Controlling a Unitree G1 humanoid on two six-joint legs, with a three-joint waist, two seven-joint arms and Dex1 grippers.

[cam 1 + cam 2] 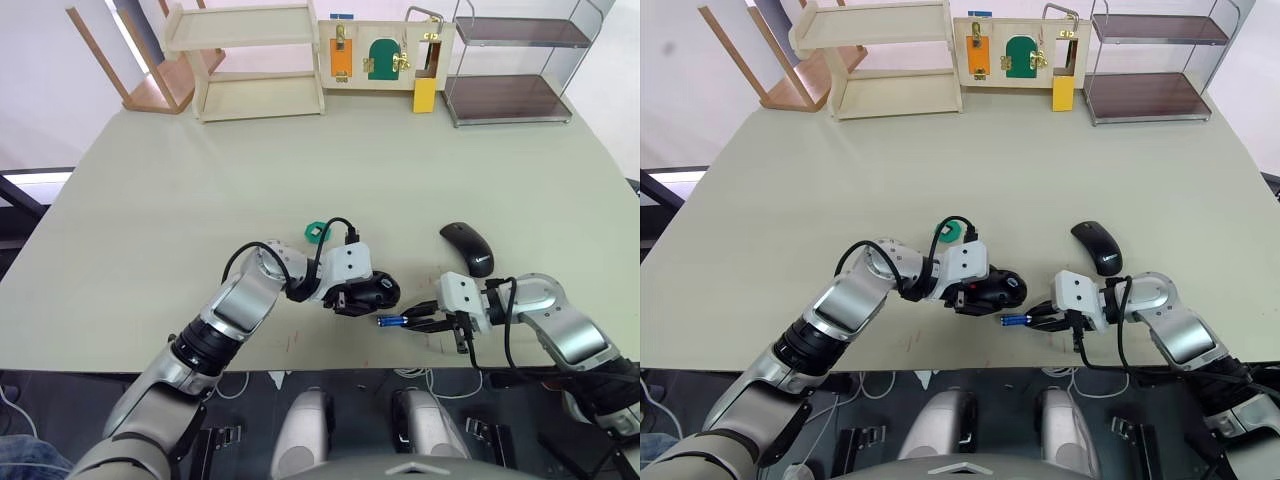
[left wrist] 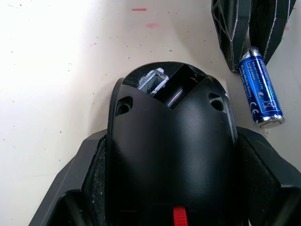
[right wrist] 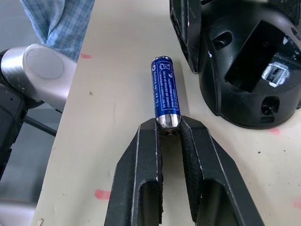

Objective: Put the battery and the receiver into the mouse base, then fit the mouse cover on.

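The rear half of the mouse base (image 2: 171, 155) is cut off by the lower edge of the left wrist view, and its flanks are covered by the left gripper (image 1: 362, 295) fingers. In the head views the base's hollows are too small to be made out. The silver end of the battery (image 3: 165, 96) is visible between the right gripper (image 3: 168, 136) fingertips in the right wrist view. The print on the battery label is too fine to be read. The receiver cannot be told apart anywhere. The lettering on the mouse cover (image 1: 467, 247) is too small to be read. The green disc (image 1: 317, 231) is partly hidden by a cable.
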